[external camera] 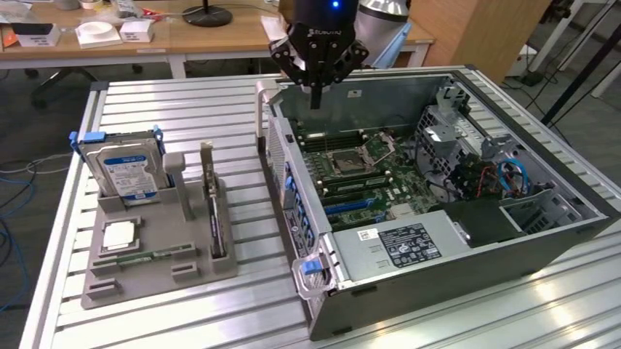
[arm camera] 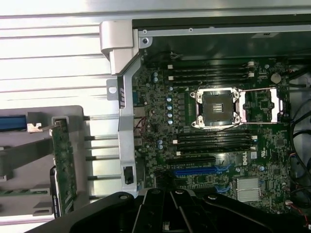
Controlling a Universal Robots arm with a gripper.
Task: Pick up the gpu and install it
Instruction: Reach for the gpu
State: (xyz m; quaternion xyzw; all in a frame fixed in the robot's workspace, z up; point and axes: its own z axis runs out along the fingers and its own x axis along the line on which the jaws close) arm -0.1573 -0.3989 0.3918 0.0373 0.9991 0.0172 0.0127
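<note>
The gpu [external camera: 211, 211] stands on edge in a slot of the grey holder [external camera: 155, 273] on the exterior view's left; its green board edge [arm camera: 63, 165] also appears in the wrist view. My gripper [external camera: 315, 100] hangs above the inside of the open computer case [external camera: 466, 269], well apart from the gpu, its black fingers shut together with nothing between them. In the wrist view the shut gripper [arm camera: 167, 213] looks down over the motherboard [arm camera: 214, 145], with the blue expansion slots [arm camera: 194, 171] just ahead of the fingers.
The holder also carries an upright hard drive with a blue-white label [external camera: 121, 171], a flat processor chip [external camera: 118, 234] and a green memory stick [external camera: 145, 256]. The case's side wall [external camera: 291, 196] rises between holder and motherboard. A desk with boxes [external camera: 107, 33] stands behind.
</note>
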